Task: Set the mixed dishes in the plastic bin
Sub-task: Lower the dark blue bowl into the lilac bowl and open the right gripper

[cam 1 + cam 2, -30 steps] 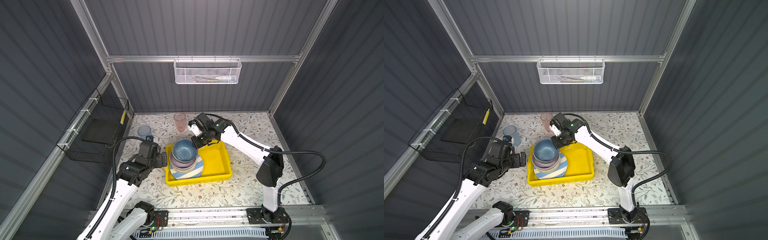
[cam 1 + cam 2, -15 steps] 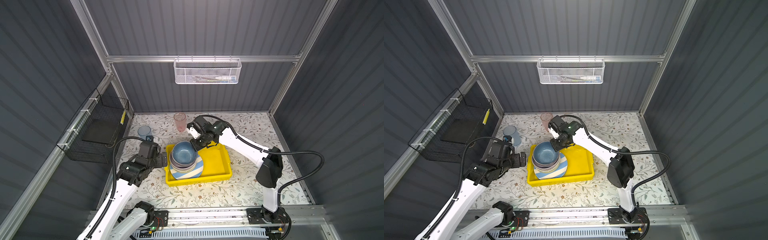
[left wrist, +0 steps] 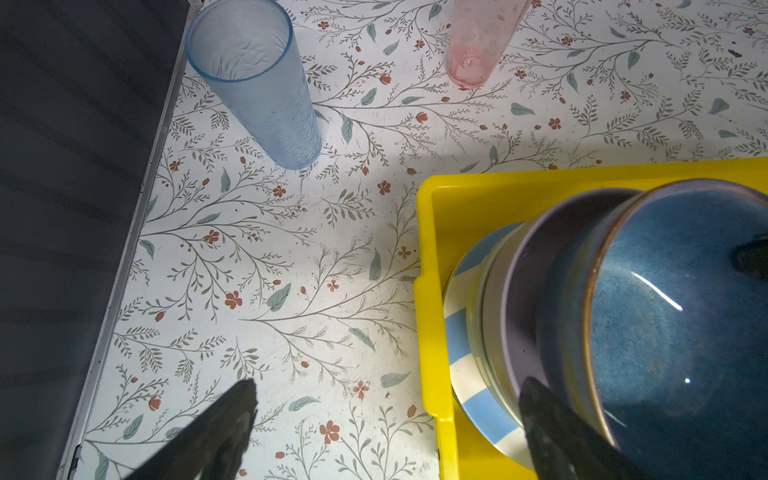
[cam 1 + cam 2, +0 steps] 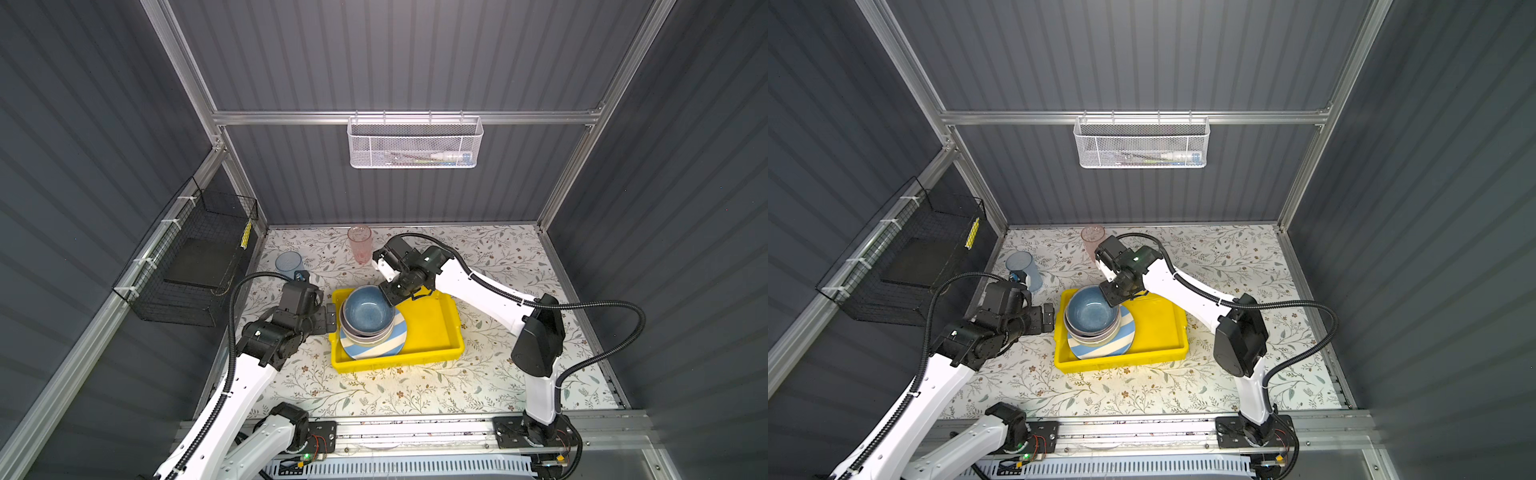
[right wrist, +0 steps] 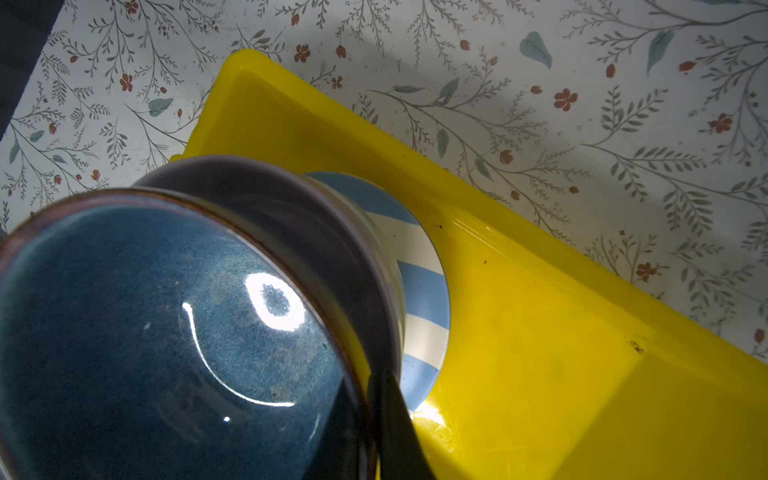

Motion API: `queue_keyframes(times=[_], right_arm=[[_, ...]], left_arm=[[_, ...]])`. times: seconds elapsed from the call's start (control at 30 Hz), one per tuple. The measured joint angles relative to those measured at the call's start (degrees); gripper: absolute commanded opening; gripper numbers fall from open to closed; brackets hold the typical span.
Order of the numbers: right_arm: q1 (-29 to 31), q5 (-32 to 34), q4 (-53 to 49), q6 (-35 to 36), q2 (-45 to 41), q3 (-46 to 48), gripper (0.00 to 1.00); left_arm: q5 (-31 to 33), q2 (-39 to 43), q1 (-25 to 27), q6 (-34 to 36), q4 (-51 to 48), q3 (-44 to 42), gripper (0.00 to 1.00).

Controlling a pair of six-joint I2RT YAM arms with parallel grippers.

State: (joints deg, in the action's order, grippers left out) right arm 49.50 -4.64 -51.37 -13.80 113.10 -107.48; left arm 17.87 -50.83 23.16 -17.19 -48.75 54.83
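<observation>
Rim of the blue bowl pinched tight in my right gripper, one finger dark against its outer wall in the right wrist view. The bowl's over the lilac bowl on the blue-white striped plate, all at the left end of the yellow bin; fully seated or not, I can't tell. My left gripper hangs spread wide, holding nothing, just beside the bin's left wall. Out on the floral table, the pink tumbler stands upright at the back, the blue tumbler by the left wall.
</observation>
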Motion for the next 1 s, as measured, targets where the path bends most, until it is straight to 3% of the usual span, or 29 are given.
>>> queue_keyframes(times=[1.0], right_arm=[[1.2, 2.3, 0.3, -1.0, 0.0, 0.0, 0.19]], left_arm=[[-0.1, 0.1, 0.0, 0.0, 0.6, -0.1, 1.00]])
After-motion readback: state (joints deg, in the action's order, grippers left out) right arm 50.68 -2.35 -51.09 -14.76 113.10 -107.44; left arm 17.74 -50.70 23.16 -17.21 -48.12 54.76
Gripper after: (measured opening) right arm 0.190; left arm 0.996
